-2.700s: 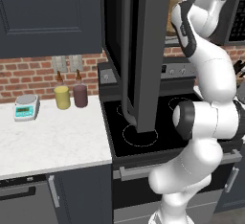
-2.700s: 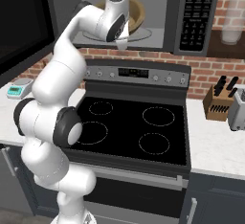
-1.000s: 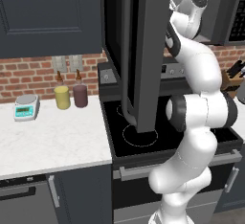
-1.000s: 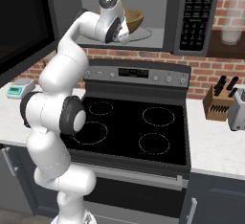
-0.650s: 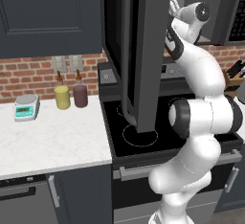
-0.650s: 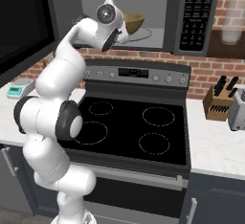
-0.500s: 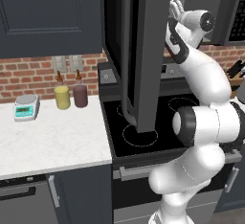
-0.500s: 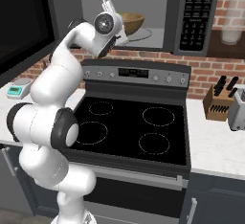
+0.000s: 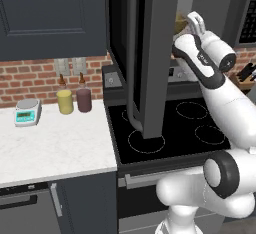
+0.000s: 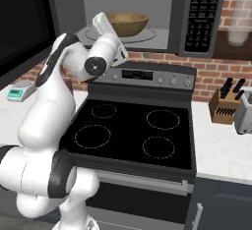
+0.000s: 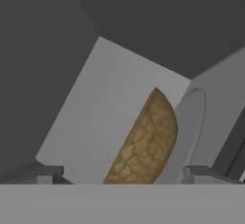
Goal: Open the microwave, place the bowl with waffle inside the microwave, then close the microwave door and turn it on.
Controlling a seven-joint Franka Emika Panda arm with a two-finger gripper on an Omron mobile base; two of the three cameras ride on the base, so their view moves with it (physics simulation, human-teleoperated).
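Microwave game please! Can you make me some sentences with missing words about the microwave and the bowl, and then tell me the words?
1. The bowl sits on the round glass plate inside the ____.
2. The microwave door is swung ____.
3. The pincer is open and holds ____.
4. On the counter right of the stove stands a wooden knife ____.

Missing words: microwave; open; nothing; block
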